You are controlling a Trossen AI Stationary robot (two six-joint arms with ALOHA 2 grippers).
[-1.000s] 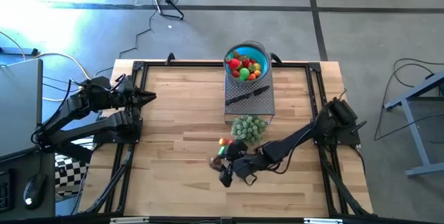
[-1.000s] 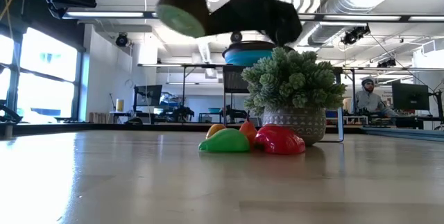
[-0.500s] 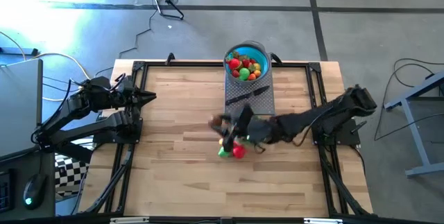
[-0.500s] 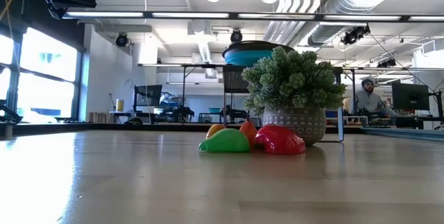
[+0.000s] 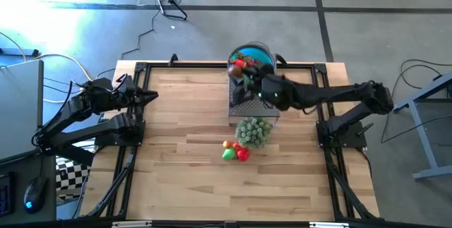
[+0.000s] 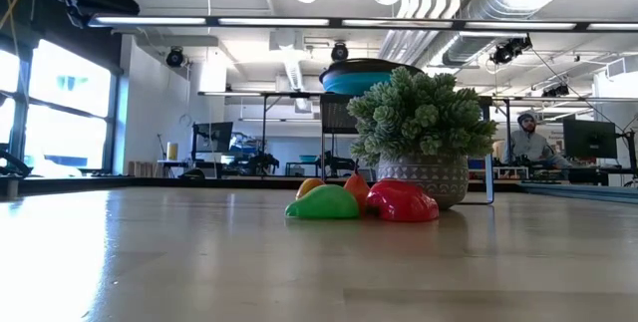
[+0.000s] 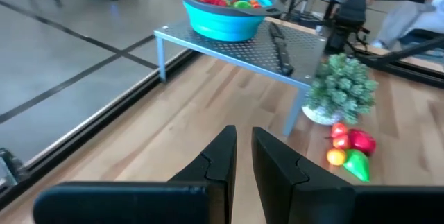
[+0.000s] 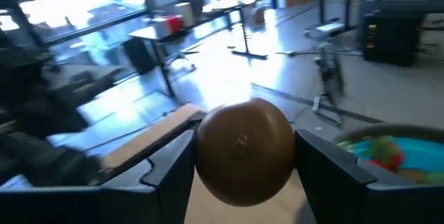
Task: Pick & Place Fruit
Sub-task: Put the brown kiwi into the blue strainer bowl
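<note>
the left gripper (image 5: 152,98) waits at the table's (image 5: 176,186) left edge, fingers (image 7: 222,156) nearly together and holding nothing. near the table's middle lie four loose fruits (image 5: 235,151): green, red, orange and a smaller red one, touching one another, just beside a potted plant (image 5: 253,130). the plant stands in front of a metal rack (image 5: 265,108) at the far edge. on the rack sit a black-handled knife (image 7: 281,47) and a blue bowl (image 7: 225,17) filled with fruit. the right gripper (image 5: 244,81) is stretched over the rack beside the bowl, above the knife, its fingers (image 8: 173,175) clamped on a round brown fruit (image 8: 244,150). the right arm hides part of the bowl and rack from above. no legible writing or labels.
</note>
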